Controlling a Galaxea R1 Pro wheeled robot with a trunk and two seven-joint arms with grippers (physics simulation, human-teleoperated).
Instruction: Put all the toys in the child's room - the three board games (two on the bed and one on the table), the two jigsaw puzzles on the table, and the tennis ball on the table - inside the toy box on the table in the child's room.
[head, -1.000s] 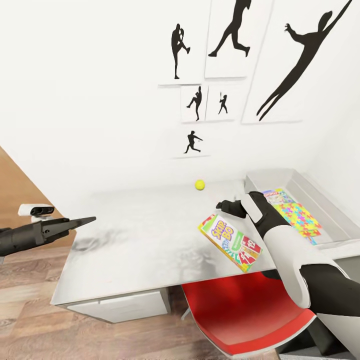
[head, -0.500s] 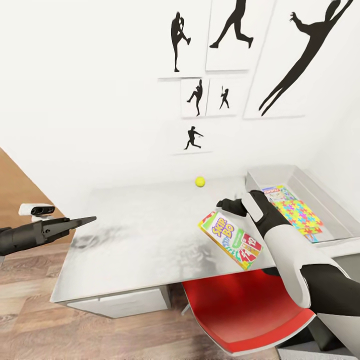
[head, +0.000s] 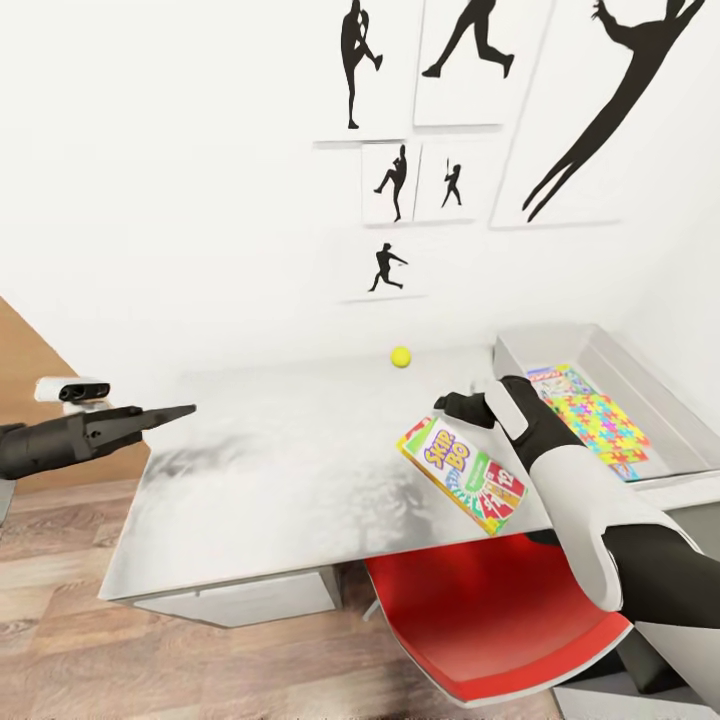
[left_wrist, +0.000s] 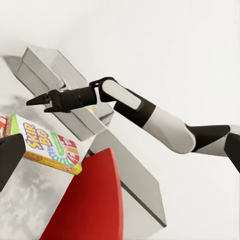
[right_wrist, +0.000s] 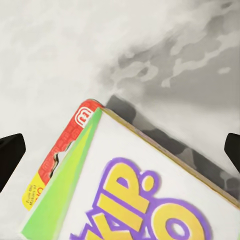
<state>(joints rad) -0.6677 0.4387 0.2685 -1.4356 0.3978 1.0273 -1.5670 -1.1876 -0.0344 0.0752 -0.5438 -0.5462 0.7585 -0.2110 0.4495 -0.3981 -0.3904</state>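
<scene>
Hovering my right pincer (head: 447, 405), fingers spread and empty, just above the Skip-Bo board game (head: 462, 475) lying on the bench (head: 280, 470). Tennis ball (head: 401, 356) sits near the wall; toy box (head: 560, 345) holds puzzles (head: 600, 420). Left pincer (head: 175, 412) looks open.

Yellow-red-green board game (head: 462, 474) with purple-outlined yellow lettering, yellow-green tennis ball (head: 401, 356), multicoloured jigsaw puzzles (head: 602, 424) in grey toy box (head: 520, 345), mottled light-grey table (head: 280, 470), red chair (head: 490, 620), black silhouette pictures (head: 385, 268) on white wall.
</scene>
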